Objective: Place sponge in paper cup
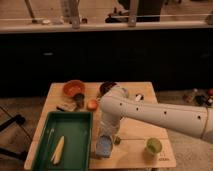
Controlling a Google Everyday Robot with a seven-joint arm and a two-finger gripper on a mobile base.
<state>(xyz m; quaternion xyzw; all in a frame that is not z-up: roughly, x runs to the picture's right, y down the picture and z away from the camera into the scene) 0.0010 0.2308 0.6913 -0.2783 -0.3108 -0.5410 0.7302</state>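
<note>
Camera view: sponge (pixel 104 147) lies directly beneath the gripper (pixel 107 136) near the table's front edge.

light: dim, warm, overhead | far wall: near black | table (pixel 134 134): soft shadow beneath arm (pixel 155 114) | gripper (pixel 105 140): shaded, near table edge

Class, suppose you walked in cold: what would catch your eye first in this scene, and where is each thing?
First, the large white robot arm sweeping in from the right across the wooden table. Its gripper hangs at the table's front edge, directly over the small light-blue rectangular sponge. The deep green plastic tray at front left holds a pale yellow elongated item.
</note>
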